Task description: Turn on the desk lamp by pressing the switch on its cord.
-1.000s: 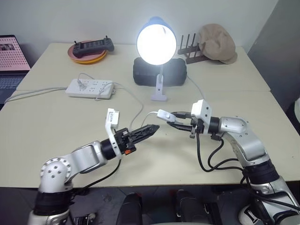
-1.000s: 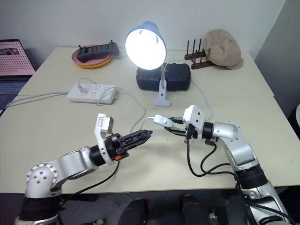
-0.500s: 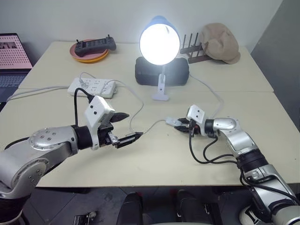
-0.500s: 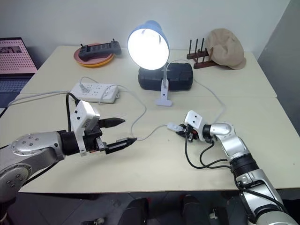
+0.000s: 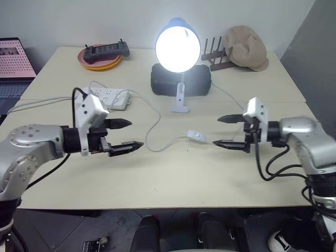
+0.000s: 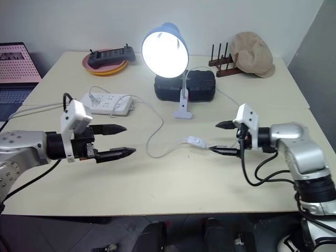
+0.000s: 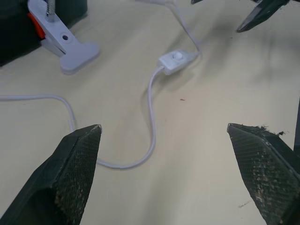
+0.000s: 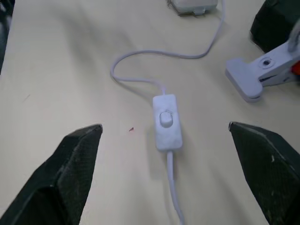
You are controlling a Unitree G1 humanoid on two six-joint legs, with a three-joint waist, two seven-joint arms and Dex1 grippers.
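Right now both sets of jaws stand wide apart and grip nothing. My right gripper [image 5: 229,131] hovers above the table with its two black fingers spread, tips aimed to the left; my left gripper [image 5: 126,135] hovers on the opposite side, fingers just as far apart, tips aimed to the right. The two face each other across a bare stretch of tabletop.

Between them, much closer to the right gripper's lower fingertip than to the left gripper, the small white oblong inline switch [image 5: 197,136] lies flat on the surface, its round button facing up, touched by neither. In the right wrist view the switch [image 8: 167,122] sits between the two fingers but beyond them. The thin white cord [image 5: 157,142] runs from the switch in a loop toward the left, then away to the far side, and a second stretch leaves the switch toward the right.

Farther off, past the switch, the desk lamp with round light-blue shade and big white globe bulb [image 5: 176,46] is glowing brightly, its white clip base [image 5: 179,106] resting on the table in front of a black oblong case [image 5: 181,80].

The surface is a pale beige table [image 5: 173,178]. On its far left lie a white multi-socket power strip [image 5: 108,96] and an orange plate [image 5: 100,63] carrying a black handheld controller [image 5: 105,50]. At the far right stand a dark wooden peg rack [image 5: 214,59] and a tan cloth cap [image 5: 244,47]. A laptop screen [image 5: 14,56] shows at the far left edge, with a plain light wall behind.
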